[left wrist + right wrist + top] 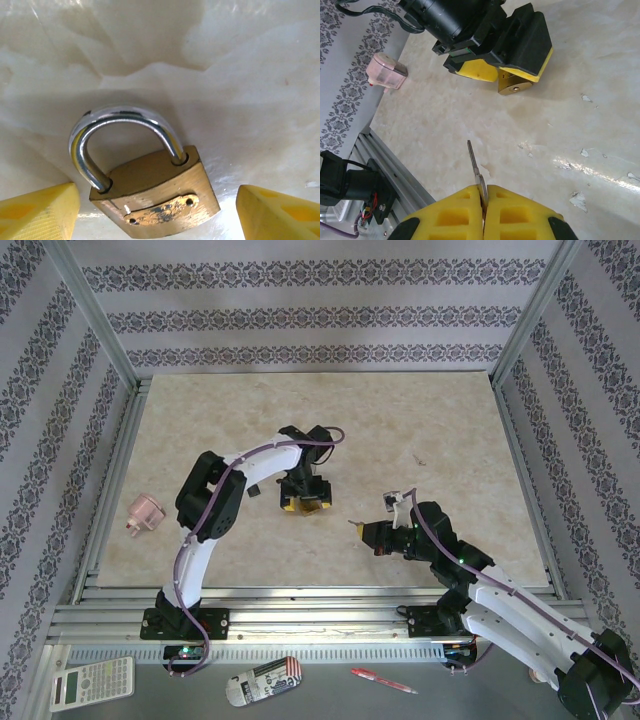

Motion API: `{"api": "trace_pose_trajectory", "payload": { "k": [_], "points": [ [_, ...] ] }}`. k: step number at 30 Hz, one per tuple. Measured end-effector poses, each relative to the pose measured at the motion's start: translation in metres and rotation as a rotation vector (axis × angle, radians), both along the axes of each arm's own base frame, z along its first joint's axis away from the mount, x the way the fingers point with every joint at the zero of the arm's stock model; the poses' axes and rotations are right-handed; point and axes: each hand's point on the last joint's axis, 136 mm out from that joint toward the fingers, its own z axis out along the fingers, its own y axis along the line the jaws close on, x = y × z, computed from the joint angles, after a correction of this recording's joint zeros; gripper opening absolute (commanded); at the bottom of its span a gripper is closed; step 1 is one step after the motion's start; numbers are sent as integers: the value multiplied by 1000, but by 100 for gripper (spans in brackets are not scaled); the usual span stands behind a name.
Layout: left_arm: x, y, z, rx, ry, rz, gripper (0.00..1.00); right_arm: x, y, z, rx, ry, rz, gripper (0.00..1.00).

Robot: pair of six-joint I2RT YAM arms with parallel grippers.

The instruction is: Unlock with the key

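Left gripper point(306, 505) sits low over the bench point(430, 430) near its middle. Its yellow fingers point(40, 210) are released, one on each side of the brass padlock point(157, 200), with a small gap on both sides. The padlock lies flat, its silver shackle point(120, 117) seated in the body and pointing toward the wrist camera's side. Right gripper point(483, 196) is clenched on the key point(474, 162); the thin silvery blade sticks out past the fingertips. The key is held to the right of the padlock and slightly nearer, apart from it. A pink object point(145, 512) lies at the bench's left edge. Calculator point(92, 682) and red pen point(383, 680) lie in front of the arm bases.
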Motion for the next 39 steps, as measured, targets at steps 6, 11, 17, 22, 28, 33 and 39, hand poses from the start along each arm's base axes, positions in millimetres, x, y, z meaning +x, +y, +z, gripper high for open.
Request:
{"api": "trace_pose_trajectory", "payload": {
  "k": [6,11,17,22,28,33,39],
  "points": [
    [1,4,-4,56,39,25,67,-3,1,-3,8,-4,15,0],
    [1,7,-6,105,78,14,55,-5,2,-6,15,-4,26,0],
    [2,6,-6,112,89,-28,44,-6,4,-2,34,-18,40,0],
    [1,6,-6,111,91,-55,27,-6,5,-1,38,-19,45,0],
    [-1,6,-3,58,37,-57,4,-9,14,0,44,-21,61,0],
    [-5,-3,8,-185,-61,118,0,-13,26,-4,0,-55,49,0],
    [9,-28,58,-571,-186,384,0,10,40,5,-77,-122,-35,0]
  ]
}}
